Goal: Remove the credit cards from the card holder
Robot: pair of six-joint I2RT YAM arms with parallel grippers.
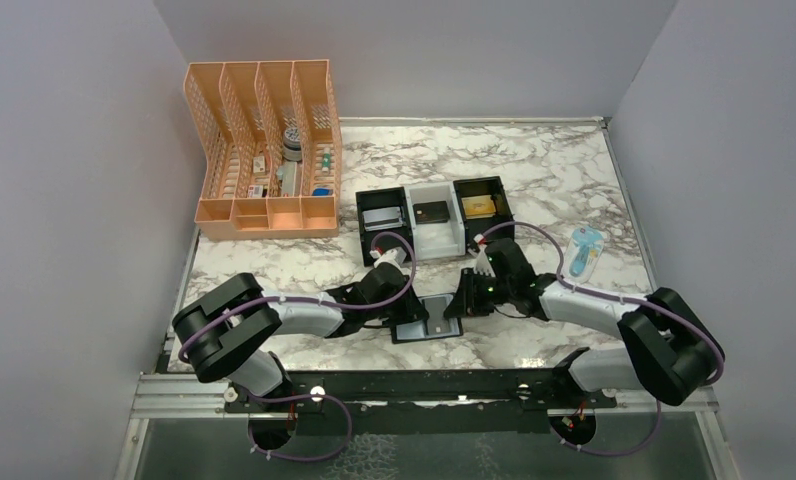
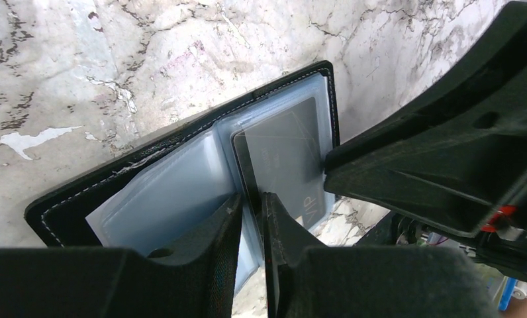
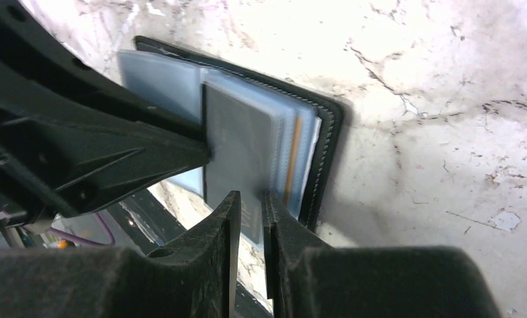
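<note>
On the white marble table (image 1: 574, 170), by its near edge, the black bifold card holder (image 2: 69, 205) lies open. The left gripper (image 2: 252, 199) pinches the dark grey plastic card (image 2: 287, 152) by its left edge. The right gripper (image 3: 251, 197) clamps the card's sleeved right end. A pull could drag the holder along, or the thin card could slip free.

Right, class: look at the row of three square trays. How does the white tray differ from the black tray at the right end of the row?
Colour: the white tray is pale, the right black tray dark.
Contents: the white tray holds a dark flat item, the right black tray a yellowish item.
Place: the white tray sits mid-row, the right black tray at the end.
Both are square and open-topped.
</note>
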